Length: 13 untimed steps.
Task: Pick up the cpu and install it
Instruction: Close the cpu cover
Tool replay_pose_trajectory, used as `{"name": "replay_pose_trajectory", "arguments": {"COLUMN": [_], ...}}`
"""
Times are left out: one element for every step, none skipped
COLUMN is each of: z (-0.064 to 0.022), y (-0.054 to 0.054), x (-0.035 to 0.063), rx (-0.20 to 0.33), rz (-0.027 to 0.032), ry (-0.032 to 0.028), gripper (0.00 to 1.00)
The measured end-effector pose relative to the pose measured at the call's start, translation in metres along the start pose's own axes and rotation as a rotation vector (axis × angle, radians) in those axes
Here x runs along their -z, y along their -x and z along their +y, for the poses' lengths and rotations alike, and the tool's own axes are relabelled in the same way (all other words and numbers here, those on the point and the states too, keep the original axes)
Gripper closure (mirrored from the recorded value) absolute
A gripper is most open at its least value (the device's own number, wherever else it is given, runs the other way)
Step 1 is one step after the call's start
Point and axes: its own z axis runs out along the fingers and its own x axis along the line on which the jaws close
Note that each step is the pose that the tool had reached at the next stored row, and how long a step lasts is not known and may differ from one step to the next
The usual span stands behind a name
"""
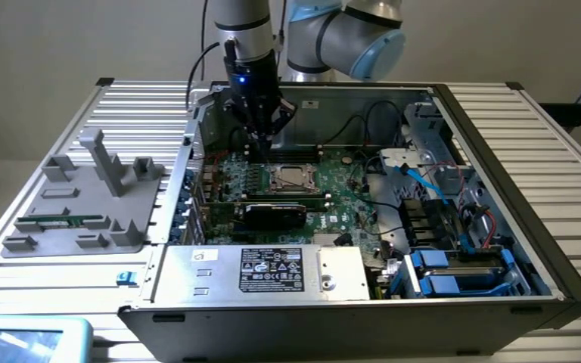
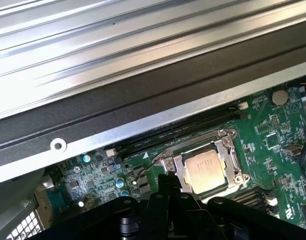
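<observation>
Hovering beside the socket [image 2: 176, 166], gripper [image 1: 259, 151] closed and empty.
The cpu [image 2: 208, 170] lies in the socket; a low sweep could knock it askew.

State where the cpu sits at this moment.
The cpu lies in the metal-framed socket on the green motherboard, near the middle of the open computer case, just to the exterior view's right of the hand.
</observation>
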Motion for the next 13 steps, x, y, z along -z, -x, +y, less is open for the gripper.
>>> {"name": "replay_pose_trajectory", "arguments": {"z": [0.0000, 0.0000, 0.0000, 0.0000, -0.0001, -0.0001, -0.0001, -0.0001, -0.0001, -0.0001, -0.0001, -0.0001, -0.0002], "y": [0.0000, -0.0001, -0.0001, -0.0001, -0.0001, -0.0002, -0.0002, -0.0002, -0.0003, -0.0003, -0.0003, -0.0004, -0.0005], "x": [0.0000, 0.0000, 0.0000, 0.0000, 0.0000, 0.0000, 0.0000, 0.0000, 0.0000, 0.0000, 0.0000, 0.0000, 0.0001], "rx": [0.014, 0.029, 0.044, 0.058, 0.072, 0.088, 0.103, 0.117, 0.132, 0.147, 0.161, 0.175, 0.190], "rz": [0.0001, 0.0001, 0.0001, 0.0002, 0.0002, 0.0002, 0.0002, 0.0002, 0.0002, 0.0002, 0.0003, 0.0003, 0.0005], "ry": [0.0007, 0.0014, 0.0021, 0.0029, 0.0035, 0.0043, 0.0051, 0.0058, 0.0065, 0.0072, 0.0079, 0.0086, 0.0100], "gripper": [0.91, 0.91, 0.91, 0.91, 0.91, 0.91, 0.91, 0.91, 0.91, 0.91, 0.91, 0.91, 0.91]}}
